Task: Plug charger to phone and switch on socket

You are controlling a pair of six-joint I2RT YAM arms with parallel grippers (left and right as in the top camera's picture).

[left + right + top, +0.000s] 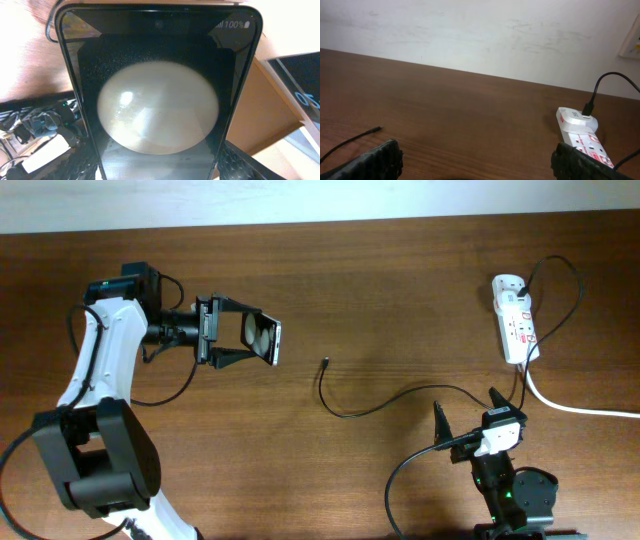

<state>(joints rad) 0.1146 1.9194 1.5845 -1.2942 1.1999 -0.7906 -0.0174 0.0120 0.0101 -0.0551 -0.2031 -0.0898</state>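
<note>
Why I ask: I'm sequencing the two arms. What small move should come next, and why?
Probably move the open, empty right claw toward the charger's plug tip to grasp it: the tip lies loose on the table, apart from the phone, which the left claw holds.

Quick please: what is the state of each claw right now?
Left claw: closed, holding the slim black rectangular smartphone.
Right claw: open, holding nothing.

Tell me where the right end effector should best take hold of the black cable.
Just behind its small plug tip, coming from above, I think. The cable lies flat on the table with that end free, so a grip across it should keep the tip steady.
</note>
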